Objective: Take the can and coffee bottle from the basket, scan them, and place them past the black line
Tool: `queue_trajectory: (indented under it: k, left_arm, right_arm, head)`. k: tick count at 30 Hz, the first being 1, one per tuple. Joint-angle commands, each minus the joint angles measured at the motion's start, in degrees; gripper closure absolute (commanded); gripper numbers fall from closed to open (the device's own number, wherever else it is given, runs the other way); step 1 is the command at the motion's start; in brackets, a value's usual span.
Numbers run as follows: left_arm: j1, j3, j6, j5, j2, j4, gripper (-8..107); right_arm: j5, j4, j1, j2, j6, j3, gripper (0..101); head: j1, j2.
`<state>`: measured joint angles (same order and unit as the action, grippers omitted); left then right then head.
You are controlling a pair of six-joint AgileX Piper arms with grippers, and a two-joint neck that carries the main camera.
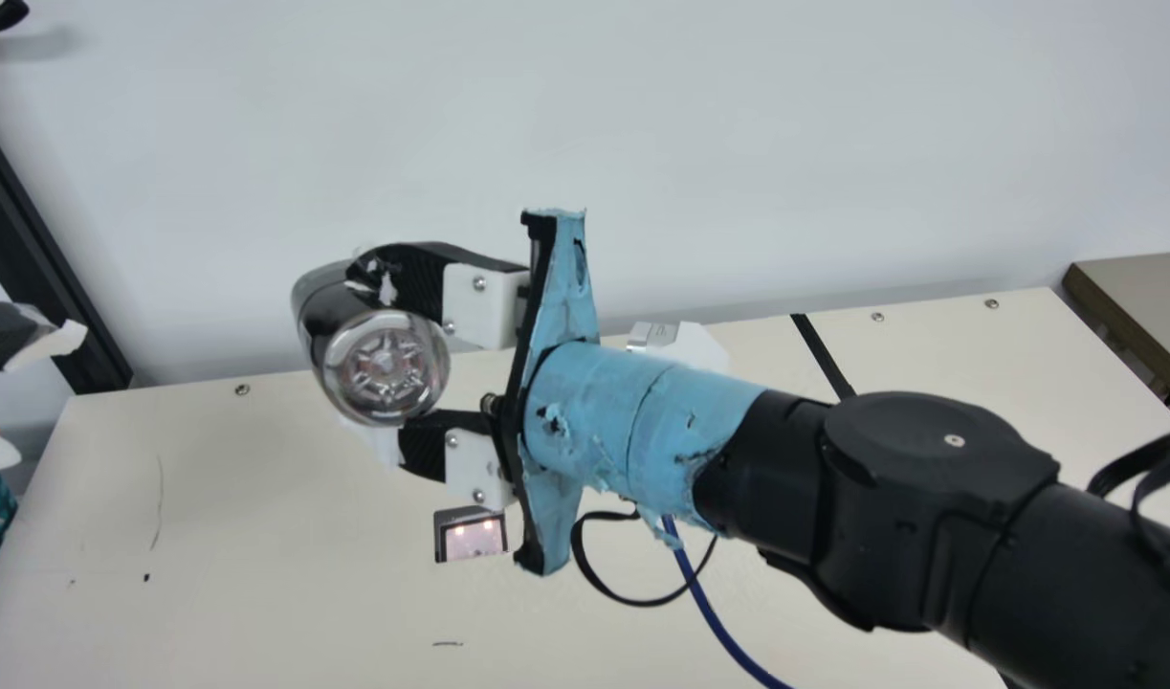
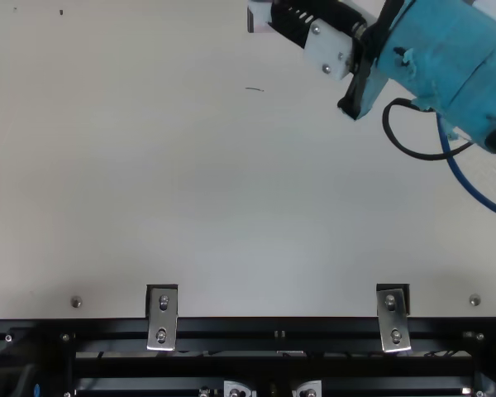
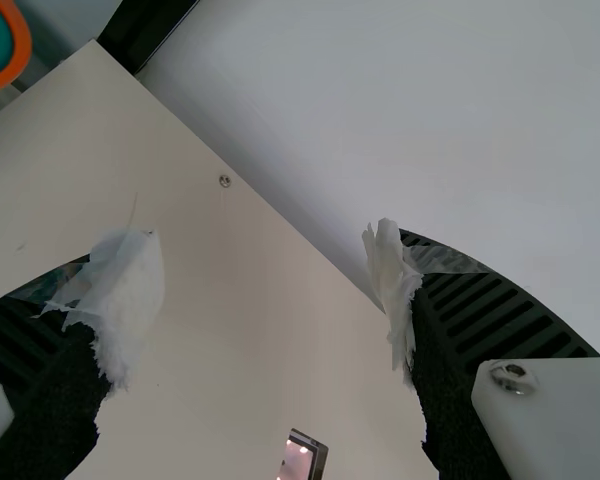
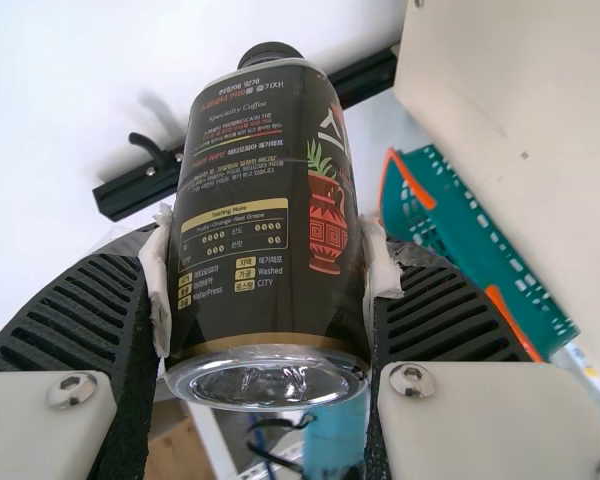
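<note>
Dropping the coffee bottle [image 4: 245,210] is what I'd worry about most. It looks smooth and round, and those torn white coverings [image 4: 382,262] on the fingertips seem ragged enough to slide or bunch up, so a quick wrist turn could make it roll or slip out. Second worry is a missed scan: the scanner [image 1: 474,538] has its lit window down in the table, and if the barcode side ends up facing away, you'd probably get no read. I can't tell which side the code is on. Swing the arm too low and the base might knock the scanner's edge, or the blue cable [image 1: 728,632] could snag on the way over to the black line [image 1: 822,354].

As for where it sits, the bottle is squeezed between the two fingers of the right gripper [image 1: 390,356], one on each side. The right wrist view has them gripping its lower half, with the cap [image 4: 270,53] at the far end. In the main view it's up off the table, tipped over, clear base toward the camera. The left gripper [image 3: 258,260] is spread wide with nothing in it. Teal basket [image 4: 470,240] is well apart from the bottle.
</note>
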<state>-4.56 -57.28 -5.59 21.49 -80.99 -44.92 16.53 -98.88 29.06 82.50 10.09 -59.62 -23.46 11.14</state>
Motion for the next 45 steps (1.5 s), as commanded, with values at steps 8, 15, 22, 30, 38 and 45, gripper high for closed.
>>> queue_trajectory:
  k: [8, 15, 22, 30, 38, 45]
  left_arm:
    - [0.0, 0.0, 0.0, 0.0, 0.0, 0.0, 9]
    - [0.0, 0.0, 0.0, 0.0, 0.0, 0.0, 9]
    - [0.0, 0.0, 0.0, 0.0, 0.0, 0.0, 9]
    - [0.0, 0.0, 0.0, 0.0, 0.0, 0.0, 9]
    - [0.0, 0.0, 0.0, 0.0, 0.0, 0.0, 9]
    - [0.0, 0.0, 0.0, 0.0, 0.0, 0.0, 9]
  right_arm:
    - [-0.7, 12.8, 1.3, 1.6, -2.3, 1.5, 101]
    - [-2.9, 24.7, 3.6, 2.9, -2.8, 2.3, 101]
    - [-6.6, 36.2, 5.4, 4.7, -2.5, 3.1, 101]
    - [-10.8, 46.4, 6.2, 6.4, -1.7, 4.9, 101]
    - [-13.8, 52.9, 5.8, 7.5, -1.4, 6.7, 101]
    - [-16.1, 55.0, 6.2, 8.9, -2.3, 6.5, 101]
  head:
    - [-1.5, 1.1]
    - [-1.5, 1.1]
    - [-1.5, 1.1]
    - [-1.5, 1.1]
    - [-1.5, 1.1]
    - [-1.5, 1.1]
